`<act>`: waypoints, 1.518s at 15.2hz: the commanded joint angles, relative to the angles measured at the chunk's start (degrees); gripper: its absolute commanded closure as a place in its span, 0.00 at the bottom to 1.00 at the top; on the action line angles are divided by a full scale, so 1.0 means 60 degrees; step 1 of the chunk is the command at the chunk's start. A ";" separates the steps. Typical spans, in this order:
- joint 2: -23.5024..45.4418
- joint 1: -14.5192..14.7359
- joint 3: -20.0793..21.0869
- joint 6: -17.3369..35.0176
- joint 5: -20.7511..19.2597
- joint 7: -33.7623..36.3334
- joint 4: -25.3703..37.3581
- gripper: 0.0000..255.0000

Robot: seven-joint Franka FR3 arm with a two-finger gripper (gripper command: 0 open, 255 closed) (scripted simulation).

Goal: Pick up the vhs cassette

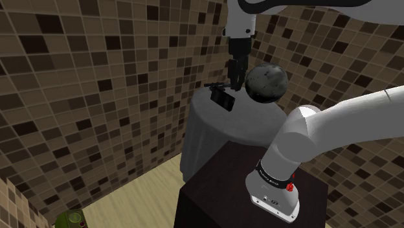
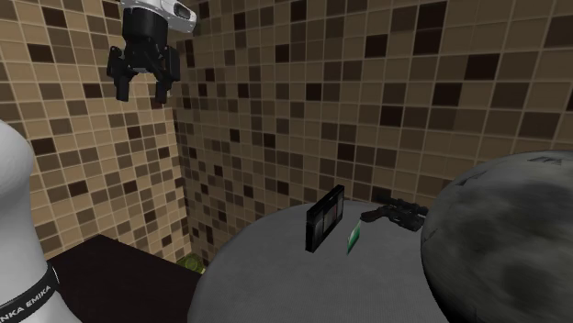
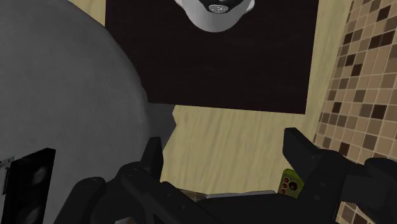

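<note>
Grey table (image 1: 210, 133), shoulder view: round, set against a brown mosaic wall (image 1: 97, 84), beside the dark stand (image 1: 220, 194).
Black vhs cassette (image 1: 223, 98), shoulder view: stands on edge on the table, between a black pistol-shaped item (image 1: 212, 85) and a mottled dark sphere (image 1: 265, 83).
Black jaws, shoulder view: hang from the white arm (image 1: 336, 123), above the vhs cassette and clear of it.
Black vhs cassette (image 2: 324, 217), second exterior view: upright on edge on the table (image 2: 266, 275), just beside a small green item (image 2: 352, 238), with the pistol-shaped item (image 2: 397, 214) behind and the sphere (image 2: 505, 239) at that view's right.
Black jaws, second exterior view: released and spread wide, high against the wall, well apart from the vhs cassette.
Black jaws, wrist view: parted, with nothing between the fingers (image 3: 299, 146) but wooden floor (image 3: 222, 137) below.
Black vhs cassette (image 3: 28, 184), wrist view: on the table's grey top, outside one finger, not within the gap.
Dark stand (image 3: 222, 57), wrist view: beyond the strip of floor, carrying the arm's base.
</note>
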 commanded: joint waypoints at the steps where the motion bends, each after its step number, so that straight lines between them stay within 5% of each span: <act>1: 0.0000 0.0000 0.0000 0.0000 0.0000 0.0000 0.0000 0.00; 13: 0.2393 -0.0967 -0.1661 0.3704 -0.1038 -0.0940 -0.0345 0.00; 23: 0.5350 -0.1467 -0.2981 0.6407 -0.0791 -0.1975 0.0687 0.00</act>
